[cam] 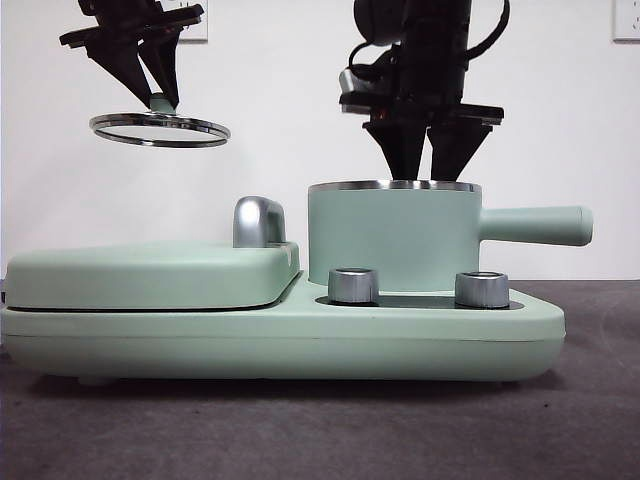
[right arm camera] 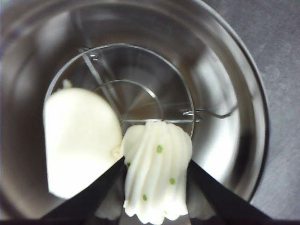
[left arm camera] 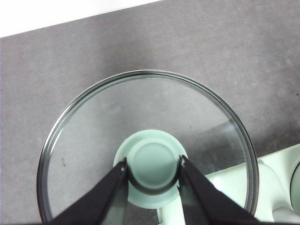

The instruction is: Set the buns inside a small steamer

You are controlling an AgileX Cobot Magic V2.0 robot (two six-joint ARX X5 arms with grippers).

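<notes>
- your right gripper [right arm camera: 157,187] is down inside the steamer [cam: 395,245], jaws closed on the ridged bun [right arm camera: 157,176] — it hangs over the wire rack [right arm camera: 140,98], seemingly not yet resting on it.
- the smooth bun [right arm camera: 79,140] already lies in the steamer, just beside the ridged one and seemingly touching it at one edge. if you let go here, the ridged bun could tip onto its neighbour rather than settle flat.
- the ridged bun looks soft; a hard squeeze may dent the ridges, and it may stick to a jaw when you open — then it could lift out again as you rise.
- the jaws sit close to the steel rim [cam: 395,186] in the front view. rising at a slant could catch the rim and jolt the steamer on its base [cam: 300,340].
- your left gripper [left arm camera: 153,171] holds the glass lid [left arm camera: 147,140] by its green knob [left arm camera: 152,164], jaws clamped on either side, high over the grill lid [cam: 150,275] and well apart from the steamer.
- the hold on the knob is narrow — a quick swing could make the lid swivel or slip, and it would drop on the grill lid or the worktop [cam: 300,430].
- bring the lid across only once the right arm is clear, or the two arms could meet over the steamer.
</notes>
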